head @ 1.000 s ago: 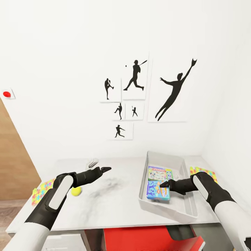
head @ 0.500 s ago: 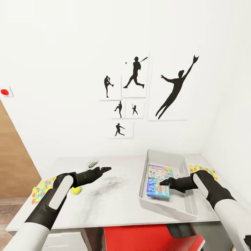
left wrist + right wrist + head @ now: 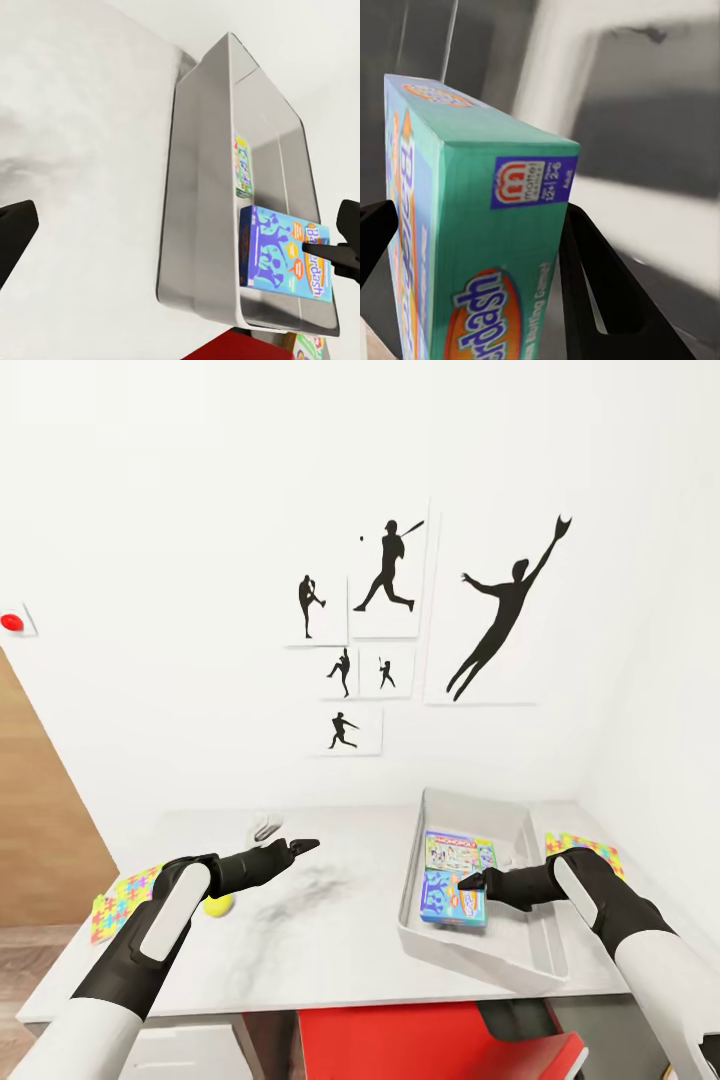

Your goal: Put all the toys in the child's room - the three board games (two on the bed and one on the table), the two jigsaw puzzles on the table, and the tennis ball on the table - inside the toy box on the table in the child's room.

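Note:
The grey toy box (image 3: 520, 952) sits on the table (image 3: 320, 930) at the right. Inside it lies the Monopoly board game (image 3: 458, 853). My right gripper (image 3: 470, 882) is shut on the blue board game (image 3: 450, 900), holding it low inside the toy box; the right wrist view has the game (image 3: 472, 247) between both fingers (image 3: 600, 292). My left gripper (image 3: 305, 846) hovers open over mid-table, holding nothing. The tennis ball (image 3: 218, 905) rests beside my left forearm. One jigsaw puzzle (image 3: 125, 900) lies at the table's left edge, another (image 3: 585, 852) right of the toy box. The left wrist view looks at the toy box (image 3: 202, 195) and the blue game (image 3: 281, 259).
A small white object (image 3: 263, 826) lies near the back of the table. A brown door (image 3: 40, 810) stands at the left, and a red piece of furniture (image 3: 400, 1040) is under the table front. White walls with baseball-player silhouettes (image 3: 390, 575) close in behind and at the right.
The head view tilted slightly. My right gripper with the blue board game stayed in about the same place inside the toy box. The left arm stayed put.

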Available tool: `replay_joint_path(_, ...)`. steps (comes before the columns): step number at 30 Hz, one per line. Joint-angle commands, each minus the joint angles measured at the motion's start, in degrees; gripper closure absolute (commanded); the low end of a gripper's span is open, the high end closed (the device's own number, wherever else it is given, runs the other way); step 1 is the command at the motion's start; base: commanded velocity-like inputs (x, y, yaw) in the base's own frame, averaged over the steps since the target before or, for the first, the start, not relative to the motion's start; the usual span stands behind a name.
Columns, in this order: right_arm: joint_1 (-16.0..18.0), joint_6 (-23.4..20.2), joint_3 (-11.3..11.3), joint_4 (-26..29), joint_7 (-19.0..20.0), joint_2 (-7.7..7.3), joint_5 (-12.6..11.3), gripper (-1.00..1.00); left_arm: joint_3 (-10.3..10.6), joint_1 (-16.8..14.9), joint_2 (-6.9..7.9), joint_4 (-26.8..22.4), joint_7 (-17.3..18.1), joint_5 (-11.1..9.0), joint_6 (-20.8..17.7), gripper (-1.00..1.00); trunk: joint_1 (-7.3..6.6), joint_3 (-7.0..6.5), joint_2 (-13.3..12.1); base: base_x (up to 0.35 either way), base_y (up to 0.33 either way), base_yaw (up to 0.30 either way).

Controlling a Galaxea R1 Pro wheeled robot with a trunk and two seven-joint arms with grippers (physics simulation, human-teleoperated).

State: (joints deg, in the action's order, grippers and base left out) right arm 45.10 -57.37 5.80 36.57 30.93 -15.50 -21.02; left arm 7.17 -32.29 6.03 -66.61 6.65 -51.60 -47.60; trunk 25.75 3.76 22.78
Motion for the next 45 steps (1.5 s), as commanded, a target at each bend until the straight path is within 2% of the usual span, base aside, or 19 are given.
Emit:
replay_joint_path(1,0.1,-0.1,0.2,0.0,0.4,-0.06,0.1,1.00,0.0,-0.1,0.03,0.0,0.3,0.3,-0.1,-1.00,0.04,0.19,0.1,0.000,0.000,0.000)
replay_joint_path(27,0.1,-0.1,0.2,0.8,0.4,-0.06,0.1,1.00,0.0,-0.1,0.03,0.0,0.3,0.3,-0.1,-1.00,0.04,2.30,0.1,0.000,0.000,0.000)
replay_joint_path(45,0.1,-0.1,0.2,0.9,0.4,-0.06,0.1,1.00,0.0,-0.1,0.03,0.0,0.3,0.3,-0.1,-1.00,0.04,2.61,0.1,0.000,0.000,0.000)
